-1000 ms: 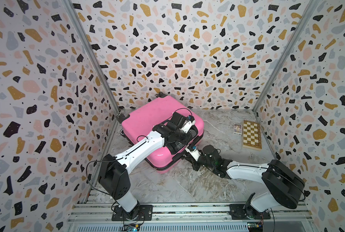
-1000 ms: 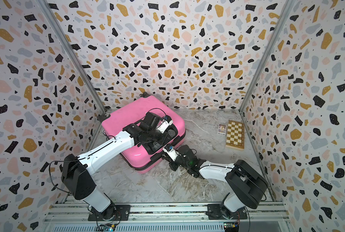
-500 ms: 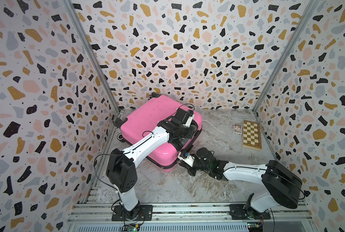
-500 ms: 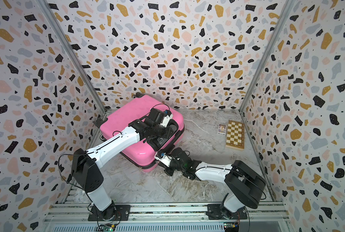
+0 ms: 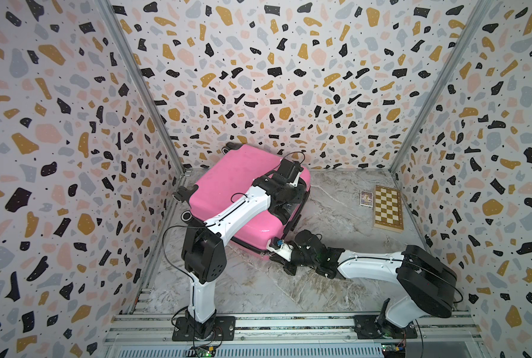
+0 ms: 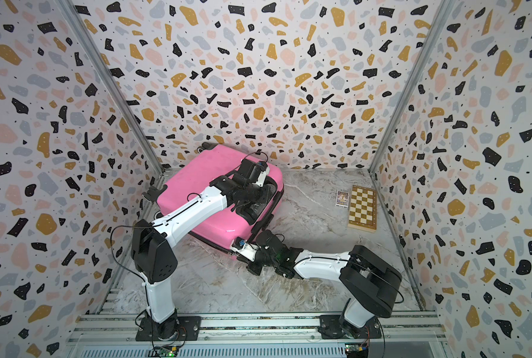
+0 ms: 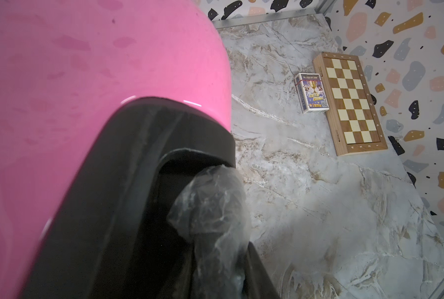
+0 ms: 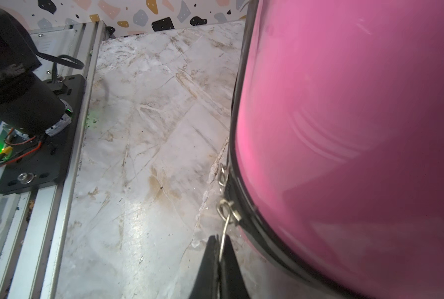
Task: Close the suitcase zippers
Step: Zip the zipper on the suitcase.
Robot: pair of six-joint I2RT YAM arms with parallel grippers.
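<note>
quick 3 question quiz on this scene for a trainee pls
1. True or false: the right fingers are shut on a small metallic zipper pull.
2. What lies beside the checkered wooden chessboard box? A) small blue printed card box; B) mug; C) pen.
3. Which arm reaches across the bright pink hard-shell suitcase?
Key: 1 true; 2 A; 3 the left arm.

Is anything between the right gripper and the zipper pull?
Nothing visible. The right gripper is shut on the pull at the suitcase seam; a second pull sits just beyond it.
</note>
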